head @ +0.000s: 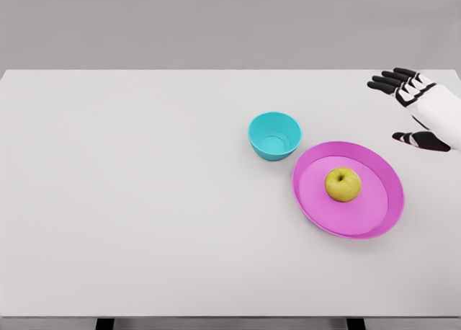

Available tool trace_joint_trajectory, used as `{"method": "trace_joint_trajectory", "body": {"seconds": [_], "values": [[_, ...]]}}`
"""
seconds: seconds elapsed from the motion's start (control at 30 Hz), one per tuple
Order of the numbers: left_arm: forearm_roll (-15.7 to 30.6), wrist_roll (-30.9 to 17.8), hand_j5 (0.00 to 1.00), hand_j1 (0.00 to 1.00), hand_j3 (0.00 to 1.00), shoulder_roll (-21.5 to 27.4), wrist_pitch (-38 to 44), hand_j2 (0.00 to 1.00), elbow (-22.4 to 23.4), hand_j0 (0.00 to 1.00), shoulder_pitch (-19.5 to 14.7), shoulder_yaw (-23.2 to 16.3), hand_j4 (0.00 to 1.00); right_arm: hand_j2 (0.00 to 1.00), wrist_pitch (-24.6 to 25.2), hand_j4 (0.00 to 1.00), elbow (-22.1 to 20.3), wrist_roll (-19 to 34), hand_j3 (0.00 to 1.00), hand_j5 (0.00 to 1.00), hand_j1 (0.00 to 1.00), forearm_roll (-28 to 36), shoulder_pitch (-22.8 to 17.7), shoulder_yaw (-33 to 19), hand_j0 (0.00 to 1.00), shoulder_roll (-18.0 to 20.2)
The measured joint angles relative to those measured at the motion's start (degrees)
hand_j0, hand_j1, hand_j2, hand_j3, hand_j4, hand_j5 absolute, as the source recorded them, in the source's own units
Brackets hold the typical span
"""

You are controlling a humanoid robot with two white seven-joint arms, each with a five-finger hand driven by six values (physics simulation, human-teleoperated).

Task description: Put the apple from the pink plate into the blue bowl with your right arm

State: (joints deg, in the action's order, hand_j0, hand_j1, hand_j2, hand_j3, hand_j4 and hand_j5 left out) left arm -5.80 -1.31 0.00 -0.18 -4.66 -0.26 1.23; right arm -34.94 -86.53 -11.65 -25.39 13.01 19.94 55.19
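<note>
hand: right one, the only body part in view, at the picture's right edge
shell: smooth white casing over the back of the hand and the wrist
fingers: black, slim, segmented
thumb: black, with a white base
knuckles: black gaps between white plates

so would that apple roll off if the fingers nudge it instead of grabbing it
Probably yes. The apple looks round and sits loose on the pink plate, so a nudge would likely roll it. The plate's shallow rim may not stop it. Its smooth skin might slip, so the open right hand should wrap around it.
</note>
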Motion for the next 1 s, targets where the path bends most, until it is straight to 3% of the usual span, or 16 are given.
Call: {"method": "trace_joint_trajectory", "body": {"seconds": [0.23,0.43,0.6,0.7,1.0], "values": [[0.0,0.0,1.00,1.00,1.00,0.0,0.0,1.00,0.0,1.00,0.0,0.0,1.00,1.00,0.0,1.00,0.0,1.2,1.00,1.00,1.00,0.1,-0.3,0.5,1.00,0.4],[0.0,0.0,1.00,1.00,1.00,0.0,0.0,1.00,0.0,1.00,0.0,0.0,1.00,1.00,-0.1,1.00,-1.6,25.4,1.00,1.00,1.00,0.5,1.1,-2.2,1.00,0.6],[0.0,0.0,1.00,1.00,1.00,0.0,0.0,1.00,0.0,1.00,0.0,0.0,1.00,1.00,-0.1,1.00,-3.0,35.4,1.00,1.00,1.00,0.7,5.7,-2.9,1.00,-0.3],[0.0,0.0,1.00,1.00,1.00,0.0,0.0,1.00,0.0,1.00,0.0,0.0,1.00,1.00,-0.1,1.00,-3.3,38.5,1.00,1.00,1.00,0.7,9.2,0.9,1.00,-1.4],[0.0,0.0,1.00,1.00,1.00,0.0,0.0,1.00,0.0,1.00,0.0,0.0,1.00,1.00,-0.2,1.00,-4.7,40.5,1.00,1.00,1.00,0.5,9.3,7.4,1.00,-2.4]]}}
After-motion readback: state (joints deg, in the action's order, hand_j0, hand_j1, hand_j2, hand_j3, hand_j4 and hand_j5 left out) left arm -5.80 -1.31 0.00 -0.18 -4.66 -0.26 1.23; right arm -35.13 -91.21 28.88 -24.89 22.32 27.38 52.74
